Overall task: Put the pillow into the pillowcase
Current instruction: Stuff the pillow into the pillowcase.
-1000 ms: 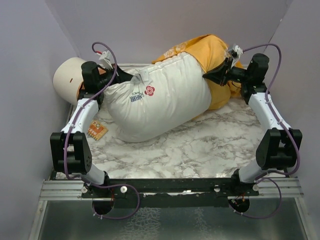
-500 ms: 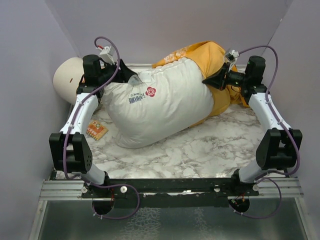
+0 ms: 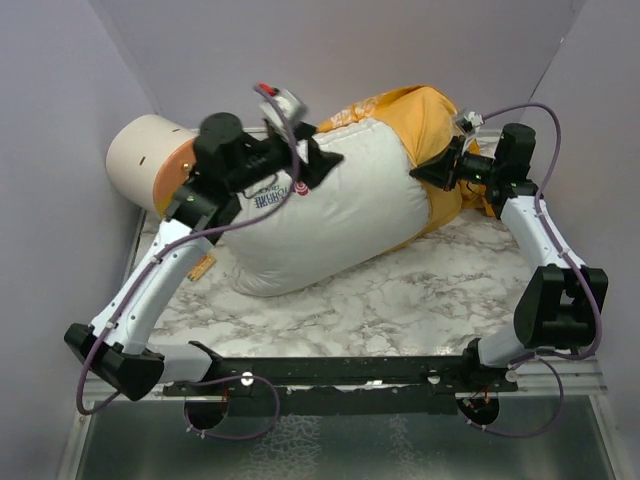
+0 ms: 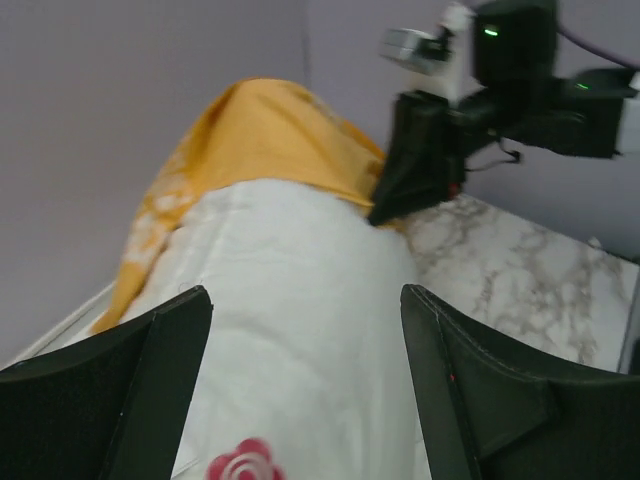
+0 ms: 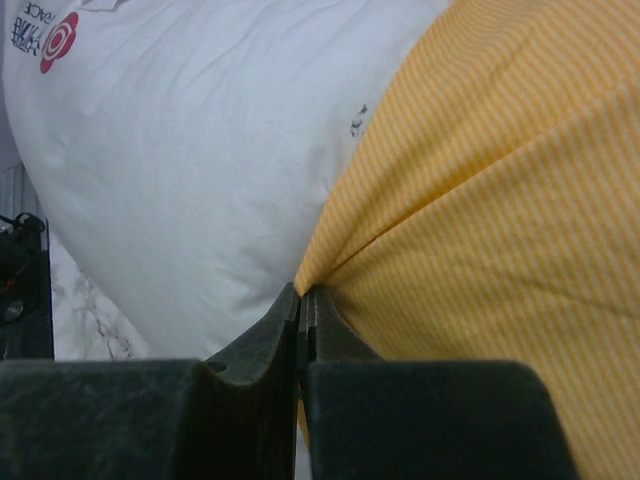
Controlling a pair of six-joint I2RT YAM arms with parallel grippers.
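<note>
marble table (image 3: 420,290) under the pillow (image 3: 350,210) (grey-veined), plain lilac walls (image 3: 350,50) around

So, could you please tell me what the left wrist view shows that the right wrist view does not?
Only the left wrist view shows the right arm from outside, reaching to the pillowcase edge, the purple wall, and the left jaws open with the pillow seen between them. Only the right wrist view shows, close up, the right jaws shut on a pinched fold of pillowcase, and black lettering beside the red logo. Both show the white pillow partly inside the orange pillowcase, the red logo and a bit of marble table.
</note>
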